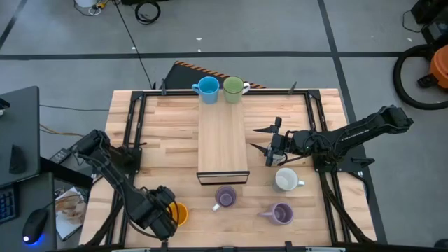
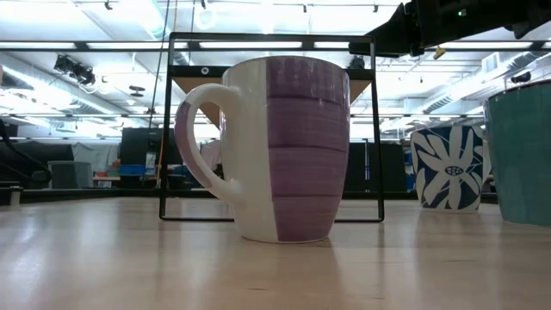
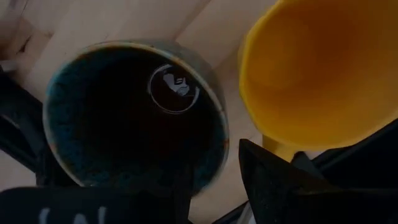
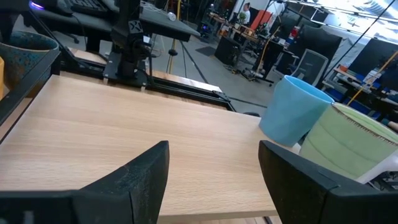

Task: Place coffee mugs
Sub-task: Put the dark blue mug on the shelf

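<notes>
1. Looking down on the table, we find the left gripper (image 1: 162, 215) at the near left corner, right beside the orange mug (image 1: 179, 213) and over a dark mug (image 3: 134, 118) that shows in both wrist views.
2. In the left wrist view the dark mug's mouth opens straight up at us, with the orange mug's rim just beside it. One dark finger (image 3: 273, 180) stands between the two mugs, so we judge the jaws straddle the dark mug's wall, partly spread; whether they grip it yet we cannot tell.
3. The left arm is folded low, wrist pointing down.
4. The right gripper (image 1: 269, 145) hangs just right of the board (image 1: 222, 143), jaws wide and empty, pointing across it toward the left.
5. The blue mug (image 1: 207, 89) and green mug (image 1: 233, 87) stand side by side at the board's far end.
6. A white mug (image 1: 286, 180) and two lavender mugs (image 1: 225, 197) (image 1: 281, 213) wait near the front, nearer the right arm.
</notes>
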